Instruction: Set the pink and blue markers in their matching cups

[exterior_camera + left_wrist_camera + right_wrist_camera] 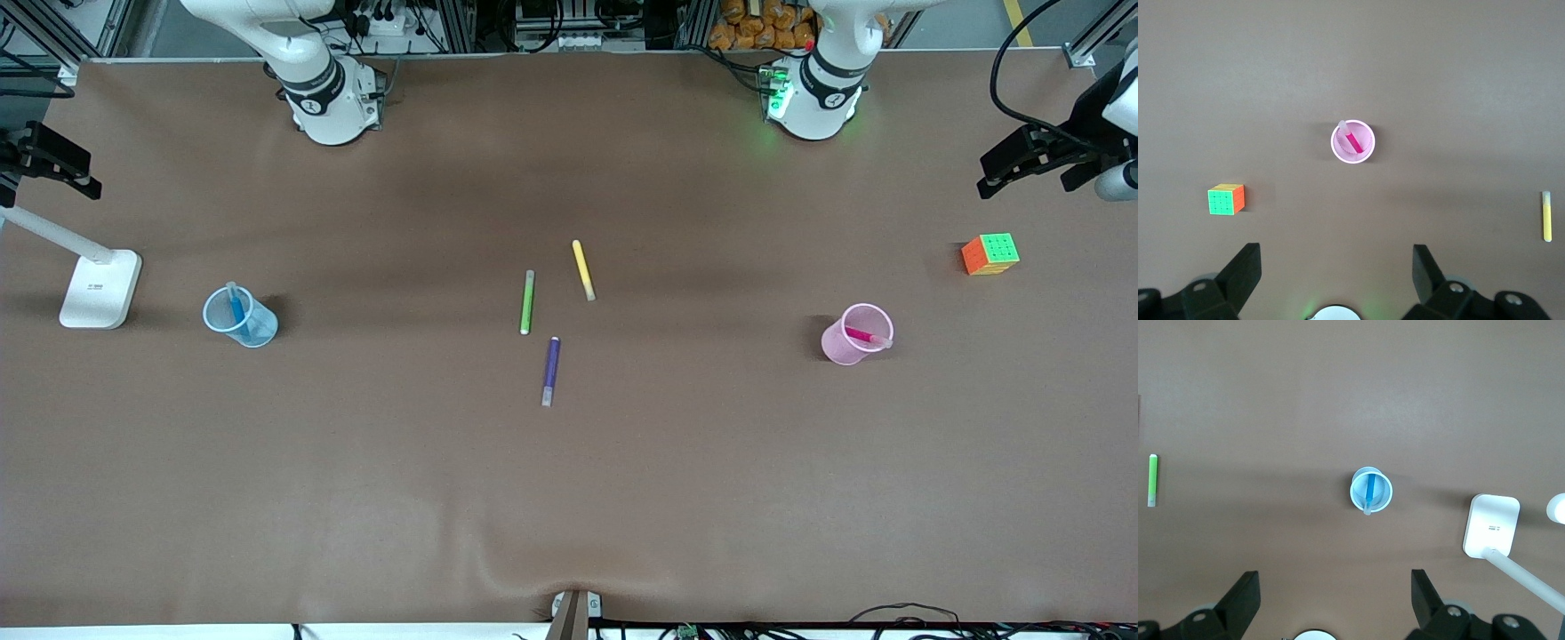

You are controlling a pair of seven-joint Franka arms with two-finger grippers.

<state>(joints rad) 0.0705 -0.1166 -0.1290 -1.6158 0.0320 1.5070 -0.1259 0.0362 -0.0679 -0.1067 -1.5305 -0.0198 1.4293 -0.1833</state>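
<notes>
On brown table (569,498), toward right arm's end: blue marker (236,307) standing tilted inside light blue cup (240,316), grey end poking above the rim. Same pair seen from straight above in the right wrist view, blue marker (1369,492) leaning across blue cup (1371,489). Just beside the cup, closer still to that end of the table: white lamp base (100,288) with its slim arm angling away.

Toward left arm's end: pink marker (867,338) lying slanted inside pale pink cup (855,334), pale tip resting over the rim. Confirmed in the left wrist view, pink marker (1351,139) inside pink cup (1353,141). Farther from the front camera than the pink cup, and nearer the table's end: colourful puzzle cube (989,254) (green face up, orange side showing).

Mid-table, well apart from both cups: green pen (527,302), yellow pen (583,269) and purple pen (551,371), all lying flat, none touching. Purple one nearest the front camera.

Left gripper (1337,273) held high over the table above the pink cup and cube, jaws spread wide, holding nothing. Right gripper (1335,595) likewise high above the blue cup, jaws apart, empty.
</notes>
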